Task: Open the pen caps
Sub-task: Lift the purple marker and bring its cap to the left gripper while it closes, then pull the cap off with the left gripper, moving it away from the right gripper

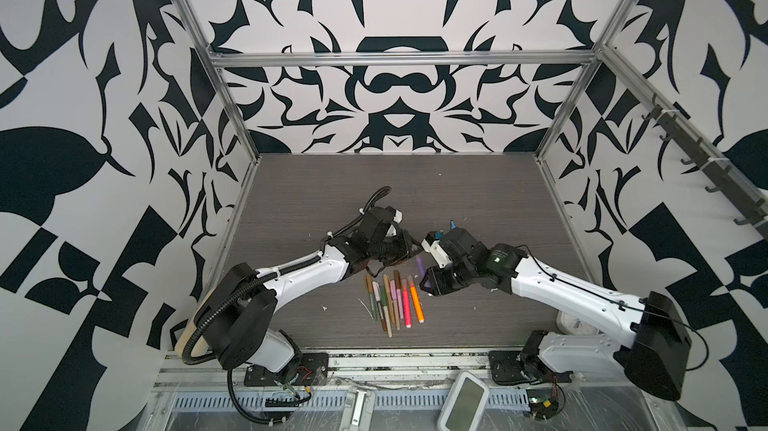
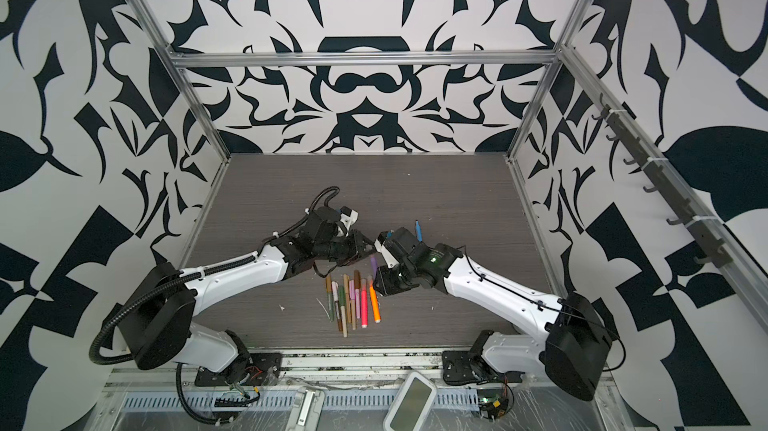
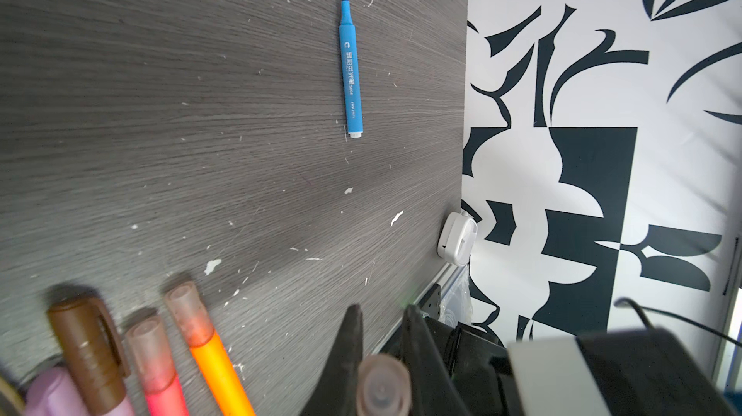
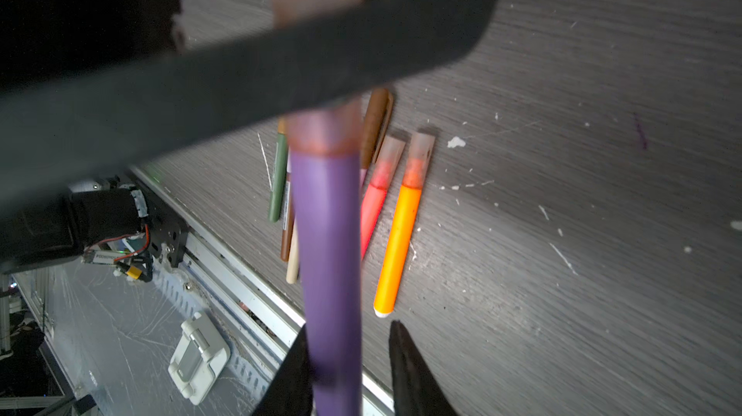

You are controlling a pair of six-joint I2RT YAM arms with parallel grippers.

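A purple pen (image 1: 419, 265) (image 4: 327, 233) hangs tilted above the table between my two grippers. Its translucent pinkish cap (image 3: 381, 386) (image 4: 321, 133) is on the pen, and my left gripper (image 3: 382, 313) (image 1: 411, 244) is shut on it. My right gripper (image 4: 350, 325) (image 1: 424, 283) stands open around the pen's lower body, which rests against one finger with a gap to the other. Several capped pens (image 1: 395, 300) lie in a row on the table below, among them an orange one (image 4: 399, 241) and a pink one (image 4: 373, 209) with pinkish caps.
A blue pen (image 3: 351, 73) (image 2: 418, 230) with no cap lies farther back on the right. A small white device (image 3: 457, 239) sits at the table's right edge, another white device (image 1: 463, 400) lies beyond the front rail. White scraps (image 3: 212, 266) dot the wood.
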